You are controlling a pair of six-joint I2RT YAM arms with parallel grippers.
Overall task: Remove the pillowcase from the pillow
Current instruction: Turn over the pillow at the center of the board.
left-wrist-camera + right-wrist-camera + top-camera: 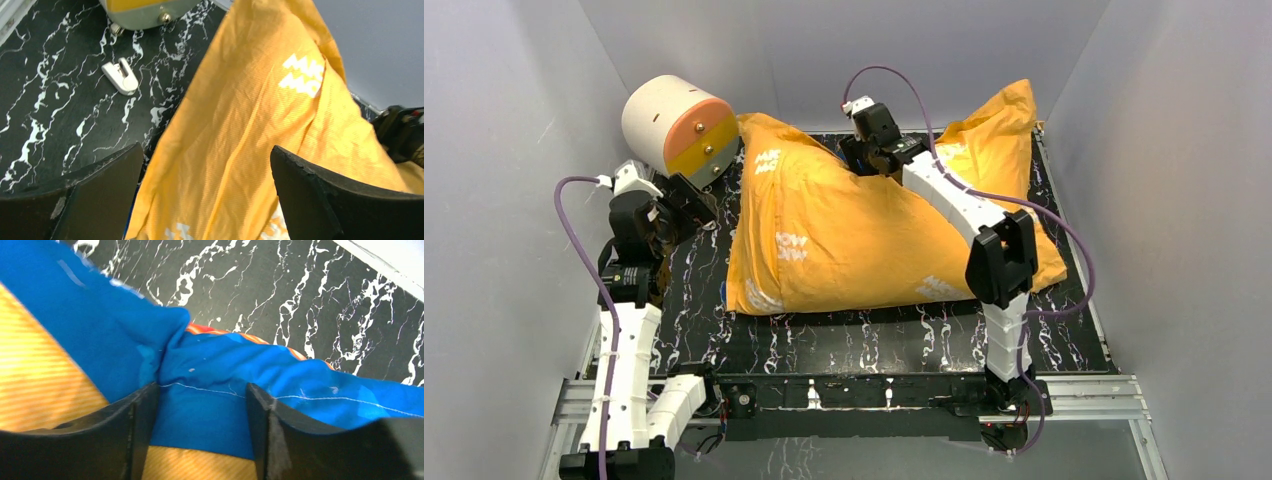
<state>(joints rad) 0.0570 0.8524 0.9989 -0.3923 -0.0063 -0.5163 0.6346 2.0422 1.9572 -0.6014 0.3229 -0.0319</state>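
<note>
The pillowcase point(864, 235) lies orange-yellow face up across the black marble table, bulging full. The white pillow is hidden inside it. My right gripper point(864, 158) reaches over to the pillowcase's far edge. In the right wrist view, my right gripper point(202, 390) has its fingers open around a bunched fold of the blue face point(210, 370), with a white seam thread across it. My left gripper point(686, 200) is open beside the pillowcase's left end. In the left wrist view, my left gripper point(206, 150) has its fingers spread wide, with the orange fabric point(240, 125) between and beyond them.
A cream cylinder point(674, 125) with an orange-yellow end stands at the back left, close to my left gripper; its base shows in the left wrist view point(145, 10). A small white clip-like piece point(120, 76) lies on the table point(824, 340). Grey walls enclose three sides.
</note>
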